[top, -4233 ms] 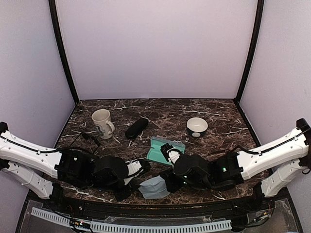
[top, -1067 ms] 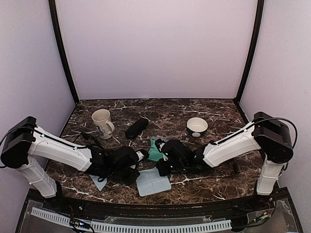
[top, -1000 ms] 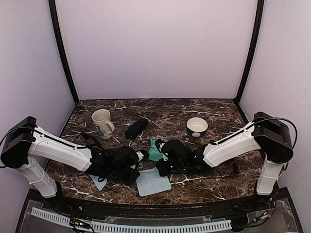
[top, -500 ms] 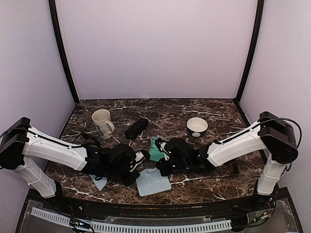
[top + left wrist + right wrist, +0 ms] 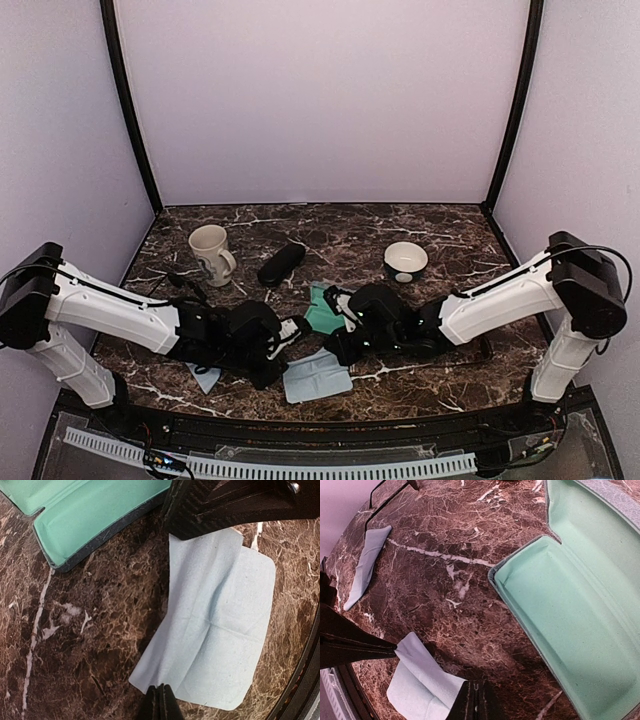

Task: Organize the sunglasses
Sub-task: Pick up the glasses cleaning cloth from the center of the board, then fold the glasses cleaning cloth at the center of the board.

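The left pincer [image 5: 160, 701] is closed tight, its tips on the left edge of the cloth [image 5: 215, 625]. Seen from the right wrist, a corner of the cloth rises to meet those tips, so it looks pinched. The right pincer [image 5: 476, 698] has its jaws pressed almost together at the opposite edge of the same cloth. Whether any cloth sits between them cannot be told.

The cloth lies just in front of the case [image 5: 95, 515]. The case lies with its lid thrown back and its mint lining up, and nothing is in it. Both pincers hang low over the table [image 5: 440, 225] on the near side of the case, tips toward each other.

One pair of sunglasses [image 5: 187, 286] lies well to the left of the case, just in front of the mug [image 5: 209, 251] and close beside the left forearm. It is slightly farther back than the left pincer. Its long axis slants from far-left to near-right, pointing roughly toward the case. A second pair cannot be made out for sure. The black case [image 5: 281, 263] sits behind and left of the mint one, and a smaller cloth [image 5: 204, 375] lies at the near left.

The left arm is plainly the nearer to the pair. It would likely have to let go of the cloth, draw back leftward and take the frame across its slant. The carry to the case then runs rightward along that same line. The thin folding arms look easy to snag or miss.
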